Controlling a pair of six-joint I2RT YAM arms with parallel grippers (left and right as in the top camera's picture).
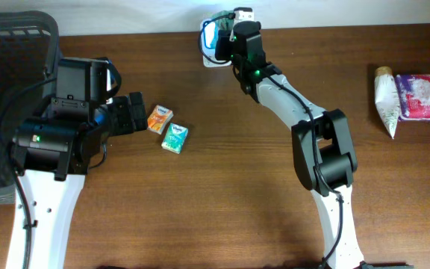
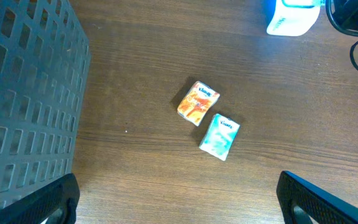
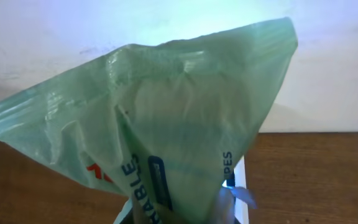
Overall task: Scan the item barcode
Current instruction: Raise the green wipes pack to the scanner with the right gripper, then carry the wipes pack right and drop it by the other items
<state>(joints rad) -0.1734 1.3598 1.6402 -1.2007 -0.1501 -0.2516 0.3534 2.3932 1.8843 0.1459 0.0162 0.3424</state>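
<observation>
Tabletop (image 1: 237, 187), tissue packs (image 1: 175, 138) near spread left fingers (image 2: 316, 199); right fingers (image 1: 228, 39) clamped on green pouch (image 3: 166, 124)

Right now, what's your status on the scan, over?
Left gripper open, empty, near orange pack and teal pack. Right gripper shut on green pouch, held at scanner. Nothing blocking.

Both arms look alike to us: white tube links w/ black joint housings. Left arm (image 1: 45, 213): white near link, bulky black blocks at its far end, a green LED (image 1: 37, 138), and a thin black cable (image 1: 25, 209) along the white link. Its fingers (image 2: 51, 202) are matte black w/ rounded edges. Right arm (image 1: 334, 232): white links, black elbow (image 1: 323, 153), a 2nd green LED near the wrist, also a black cable.
</observation>
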